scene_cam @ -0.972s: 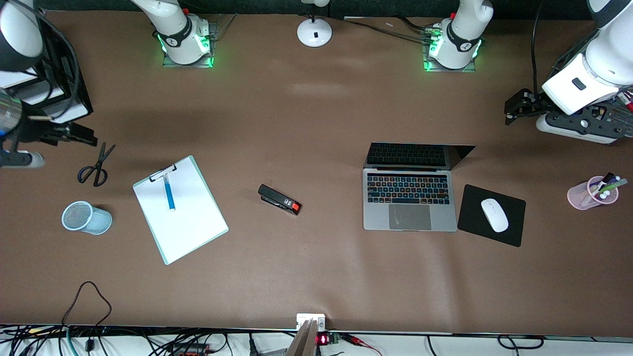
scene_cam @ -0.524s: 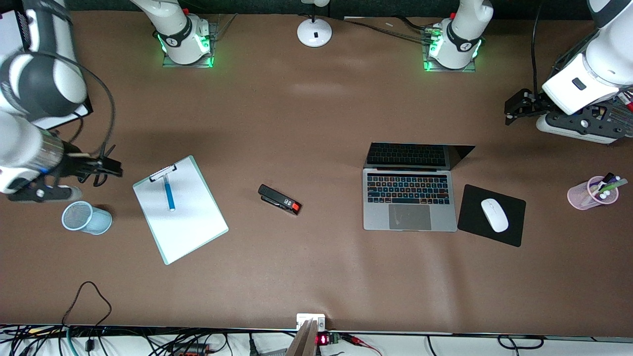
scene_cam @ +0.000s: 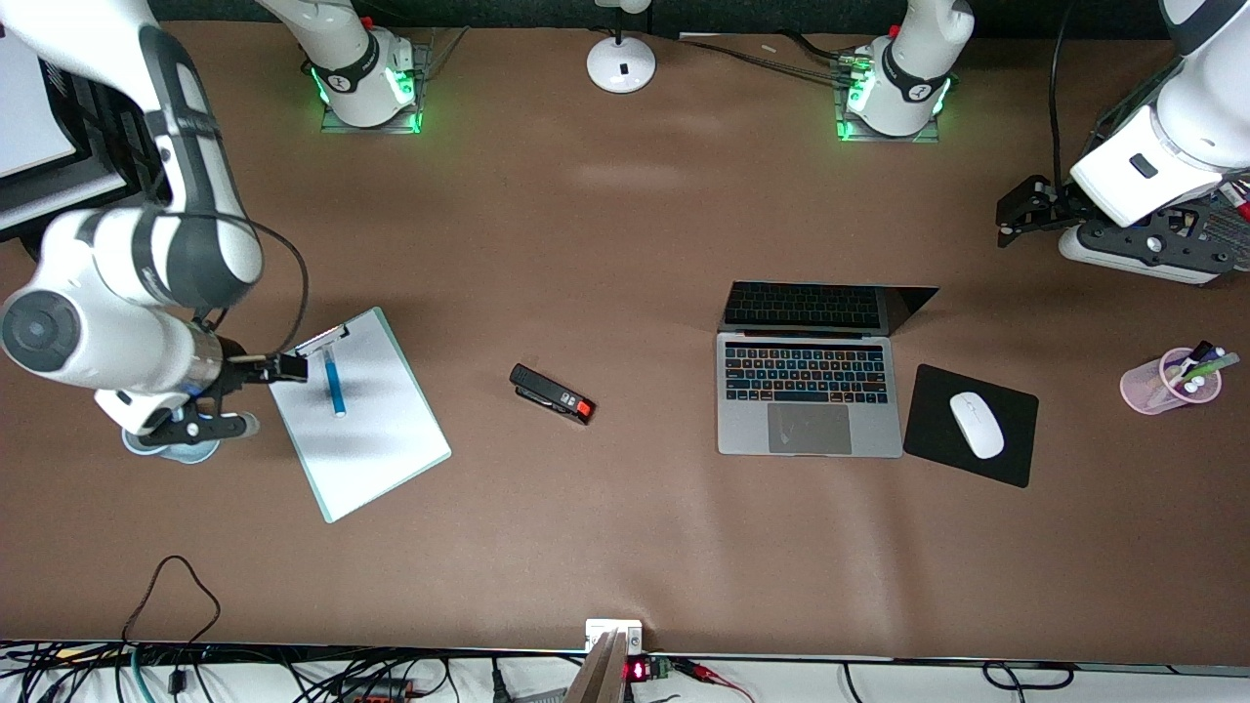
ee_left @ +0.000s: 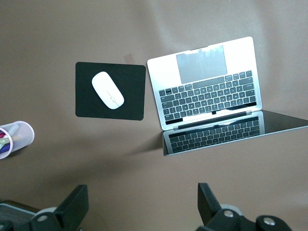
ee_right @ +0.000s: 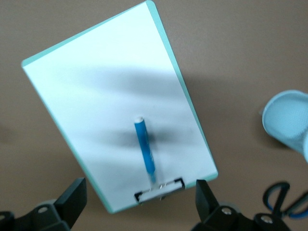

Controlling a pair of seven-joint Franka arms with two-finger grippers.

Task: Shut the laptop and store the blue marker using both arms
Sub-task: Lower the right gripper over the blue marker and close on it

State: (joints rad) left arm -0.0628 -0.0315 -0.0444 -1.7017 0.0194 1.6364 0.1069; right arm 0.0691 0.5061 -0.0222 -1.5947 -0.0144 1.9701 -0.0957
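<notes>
The laptop (scene_cam: 809,391) stands open on the table toward the left arm's end, its keys lit; it also shows in the left wrist view (ee_left: 207,91). The blue marker (scene_cam: 335,384) lies on a white clipboard (scene_cam: 371,439) toward the right arm's end. In the right wrist view the marker (ee_right: 144,149) lies just ahead of my open jaws. My right gripper (scene_cam: 285,368) (ee_right: 139,204) is open and empty over the clipboard's clip end. My left gripper (scene_cam: 1016,210) (ee_left: 142,207) is open and empty over bare table, apart from the laptop's lid.
A black stapler (scene_cam: 552,393) lies between clipboard and laptop. A white mouse (scene_cam: 977,424) sits on a black pad (scene_cam: 937,454) beside the laptop. A pink pen cup (scene_cam: 1167,381) stands at the left arm's end. A light-blue mesh cup (scene_cam: 186,451) lies partly under the right arm; scissors (ee_right: 284,202) lie beside it.
My right arm has swung in from the table's end, over the scissors and cup, to the clipboard's clip end. The left arm, laptop and marker have not moved.
</notes>
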